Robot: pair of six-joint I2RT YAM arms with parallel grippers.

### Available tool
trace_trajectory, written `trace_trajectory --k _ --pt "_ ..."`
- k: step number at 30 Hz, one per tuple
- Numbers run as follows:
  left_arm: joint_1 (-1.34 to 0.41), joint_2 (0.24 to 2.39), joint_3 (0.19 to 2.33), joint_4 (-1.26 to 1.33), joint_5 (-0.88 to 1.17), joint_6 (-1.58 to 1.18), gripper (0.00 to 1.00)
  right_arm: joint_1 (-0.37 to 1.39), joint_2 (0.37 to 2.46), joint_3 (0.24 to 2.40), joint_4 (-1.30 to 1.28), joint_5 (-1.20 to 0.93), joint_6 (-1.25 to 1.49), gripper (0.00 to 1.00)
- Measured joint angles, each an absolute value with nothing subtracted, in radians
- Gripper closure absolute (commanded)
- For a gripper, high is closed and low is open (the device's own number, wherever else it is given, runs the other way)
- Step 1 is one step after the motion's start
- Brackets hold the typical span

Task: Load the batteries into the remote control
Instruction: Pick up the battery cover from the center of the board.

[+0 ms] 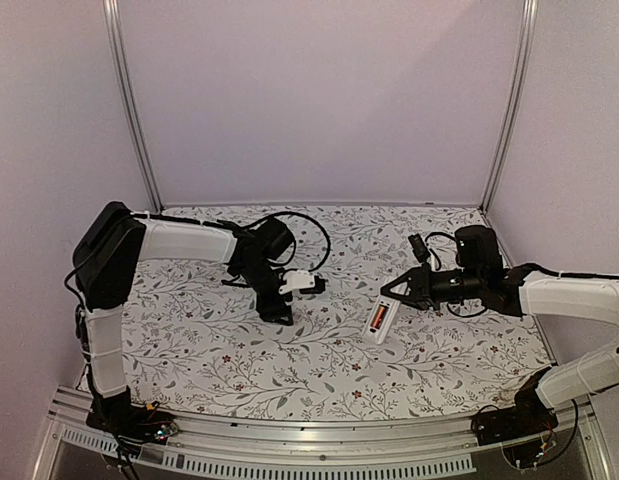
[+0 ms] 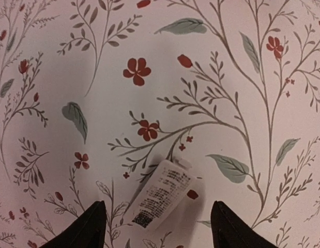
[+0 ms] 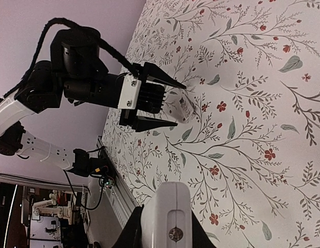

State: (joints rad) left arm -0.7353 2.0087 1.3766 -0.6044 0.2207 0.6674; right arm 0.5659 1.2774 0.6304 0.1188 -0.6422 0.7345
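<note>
The remote control [image 1: 380,321], a small white bar, is clamped at one end by my shut right gripper [image 1: 397,293]. An orange-red battery [image 1: 382,317] shows in its open back. The right wrist view has the remote [image 3: 167,206] between the dark fingers, with a round metallic spot in its recess. I cannot make out the battery there. My left gripper [image 2: 157,230] points down at the table, open. The loose white battery cover [image 2: 162,194], printed label up, lies flat between its fingertips without touching them. From the right wrist view, the cover [image 3: 184,109] sits between the left gripper's fingers [image 3: 167,81].
The table is covered by a floral cloth [image 1: 319,365]. Plain walls with metal posts [image 1: 131,110] close the back and sides. A metal rail [image 1: 319,445] runs along the near edge by the arm bases. Cables loop behind the left wrist [image 1: 307,232].
</note>
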Motion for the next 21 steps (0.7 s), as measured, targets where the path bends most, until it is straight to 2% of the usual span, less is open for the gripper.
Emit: trace_trajectory --k 6,13,21 --pt "-0.739 2.077 1.421 -0.635 0.209 0.732 0.39 0.556 1.277 0.626 0.118 -0.649 0.731 1.00" --pt "-0.756 2.098 1.454 -0.645 0.193 0.780 0.58 0.540 1.277 0.621 0.118 -0.665 0.725 1.00" --pt "-0.773 2.131 1.503 -0.679 0.204 0.798 0.72 0.520 1.277 0.614 0.118 -0.673 0.719 1.00"
